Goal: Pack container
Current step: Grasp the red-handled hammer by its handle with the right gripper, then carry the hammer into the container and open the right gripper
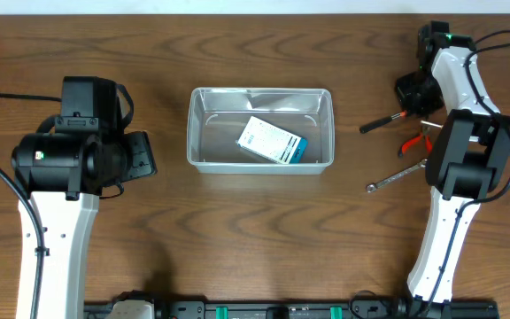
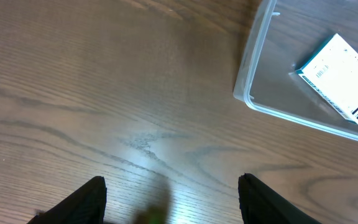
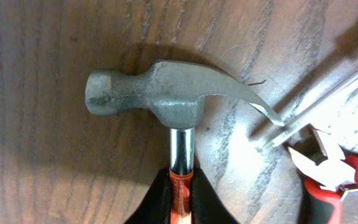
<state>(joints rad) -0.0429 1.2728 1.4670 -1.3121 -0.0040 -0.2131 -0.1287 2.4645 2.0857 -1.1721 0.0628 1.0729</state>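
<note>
The right gripper (image 3: 180, 198) is clamped on a hammer (image 3: 166, 93): its two dark fingers (image 3: 149, 208) press either side of the red grip, just where the bright steel shank begins. The grey head, with its flat face and curved claw, lies beyond the fingertips over the brown wood of the table (image 1: 264, 230). Whether the head rests on the wood or hangs just above it cannot be told. Just beside the claw tip a thin metal shaft (image 3: 328, 99) crosses at a slant, and near it lie red-handled pliers (image 3: 328, 171) with their jaws parted. From above, these tools sit together at the right side of the table beneath the right arm, with a silver wrench (image 1: 397, 177) nearer than the rest and lying at an angle. Left of the tools, around the middle of the table and apart from both arms, stands the container (image 1: 237, 168), clear and rectangular with rounded corners and a thick rim. In it a white-and-blue box (image 1: 271, 142) lies flat, turned askew, right of centre. Farther left again is the left gripper (image 2: 171, 182), its fingers spread wide with only bare wood between them; it points toward the container, whose near left corner shows at the upper right of the left wrist view, and touches nothing.
</note>
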